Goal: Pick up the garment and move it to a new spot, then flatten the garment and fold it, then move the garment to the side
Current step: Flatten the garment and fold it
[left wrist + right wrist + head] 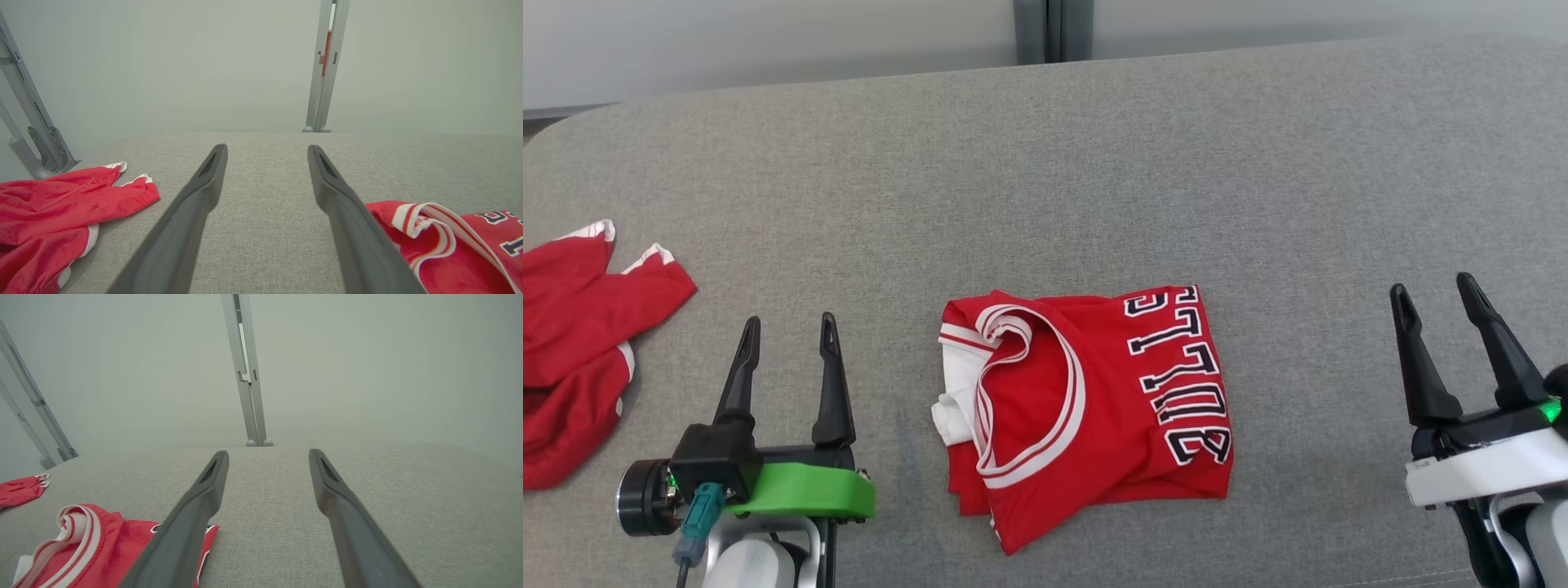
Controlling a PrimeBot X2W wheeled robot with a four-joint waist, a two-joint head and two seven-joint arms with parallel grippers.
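A grey cloth-covered worktop point(1045, 163) filled the head view. At its middle lay the garment point(1086, 408) - a red jersey with white trim and dark lettering - folded into a compact, roughly square stack, collar towards the robot's left. The left pincer point(789, 321) hung low at the jersey's left, the right pincer point(1432, 284) well apart from it on the right. Both stood with fingers spread, holding nothing and touching no cloth.

Judging from how the jersey lay, the folding looked done and the last step, moving it to the side, was not yet begun. That move would likely call for a pincer to come in at one edge of the stack and close over every layer (a grip on the top layer alone might pull the fold open).

The head view alone gave the whole stack and its lettering. The left wrist view showed the jersey's collar edge just beside that pincer's right finger, a second red garment point(61, 212) loosely heaped at the left, and a grey metal post point(327, 65) behind the worktop. The right wrist view caught a corner of the jersey at its lower left - partly behind one finger - with the second garment small and far off.
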